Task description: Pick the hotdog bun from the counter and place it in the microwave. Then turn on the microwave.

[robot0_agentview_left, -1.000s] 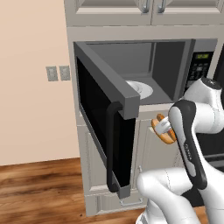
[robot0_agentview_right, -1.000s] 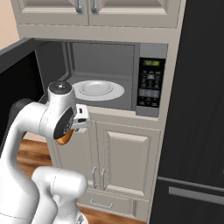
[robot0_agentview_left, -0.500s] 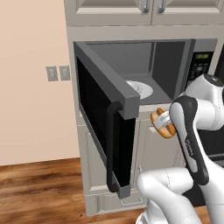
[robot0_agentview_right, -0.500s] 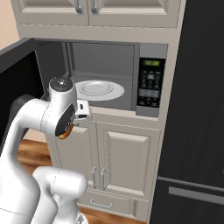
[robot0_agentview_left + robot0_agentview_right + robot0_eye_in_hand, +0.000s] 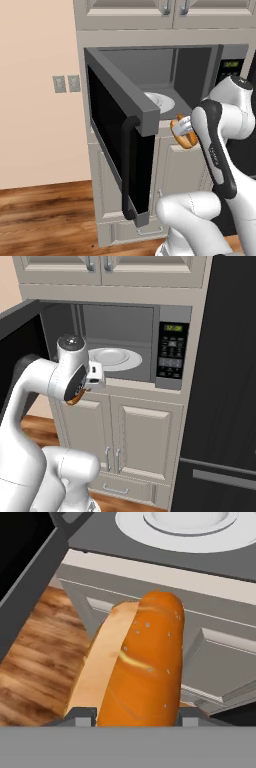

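Observation:
My gripper [image 5: 136,716] is shut on the hotdog bun [image 5: 137,667], a tan-orange roll that sticks out lengthwise between the two fingertips. In the left base view the gripper [image 5: 183,131] holds the bun [image 5: 186,142] in the air just below and in front of the open microwave [image 5: 165,70], near the cavity's front lip. From the right, the bun [image 5: 74,400] peeks out under the white wrist. The microwave door [image 5: 120,130] is swung wide open to the left. A white plate [image 5: 112,358] lies inside the cavity. The counter is out of view.
The dark keypad [image 5: 171,356] with a green display [image 5: 174,328] sits right of the cavity. Pale cabinet doors [image 5: 145,441] stand below it and a tall black fridge [image 5: 225,381] to the right. The open door's handle [image 5: 127,170] juts out left of the arm.
The gripper has lifted the bun a little higher, closer to the level of the microwave's opening. Door and plate have not moved.

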### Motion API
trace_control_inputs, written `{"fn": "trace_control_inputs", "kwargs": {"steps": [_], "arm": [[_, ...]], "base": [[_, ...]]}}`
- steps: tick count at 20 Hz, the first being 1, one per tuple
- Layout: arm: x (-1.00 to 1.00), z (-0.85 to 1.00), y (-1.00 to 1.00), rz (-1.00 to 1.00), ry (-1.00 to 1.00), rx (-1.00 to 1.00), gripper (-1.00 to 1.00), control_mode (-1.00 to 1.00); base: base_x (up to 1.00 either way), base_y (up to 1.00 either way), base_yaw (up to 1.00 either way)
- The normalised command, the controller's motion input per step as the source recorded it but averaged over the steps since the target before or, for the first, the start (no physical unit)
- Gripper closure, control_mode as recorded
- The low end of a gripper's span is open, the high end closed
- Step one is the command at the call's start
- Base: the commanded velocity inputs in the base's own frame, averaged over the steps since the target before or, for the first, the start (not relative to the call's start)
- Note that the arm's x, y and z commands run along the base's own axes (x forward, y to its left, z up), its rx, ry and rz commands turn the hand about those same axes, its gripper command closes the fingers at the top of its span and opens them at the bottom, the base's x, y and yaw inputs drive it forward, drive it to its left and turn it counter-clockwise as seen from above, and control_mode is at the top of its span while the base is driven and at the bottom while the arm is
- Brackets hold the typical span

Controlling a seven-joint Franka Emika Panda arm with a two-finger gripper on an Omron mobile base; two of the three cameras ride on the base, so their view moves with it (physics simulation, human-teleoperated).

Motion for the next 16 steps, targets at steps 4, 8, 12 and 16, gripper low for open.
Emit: {"fn": "trace_control_inputs", "kwargs": {"steps": [4, 8, 12, 16], "arm": [[0.24, 0.00, 0.10, -0.18, -0.11, 0.00, 1.00, -1.00], [0.25, 0.00, 0.07, -0.18, -0.16, 0.05, 1.00, -1.00], [0.24, 0.02, 0.01, -0.13, -0.21, 0.05, 1.00, -1.00], [0.24, 0.08, 0.00, -0.09, -0.18, 0.02, 1.00, -1.00]], "base": [[0.00, 0.00, 0.00], [0.00, 0.00, 0.00], [0.00, 0.00, 0.00], [0.00, 0.00, 0.00]]}}
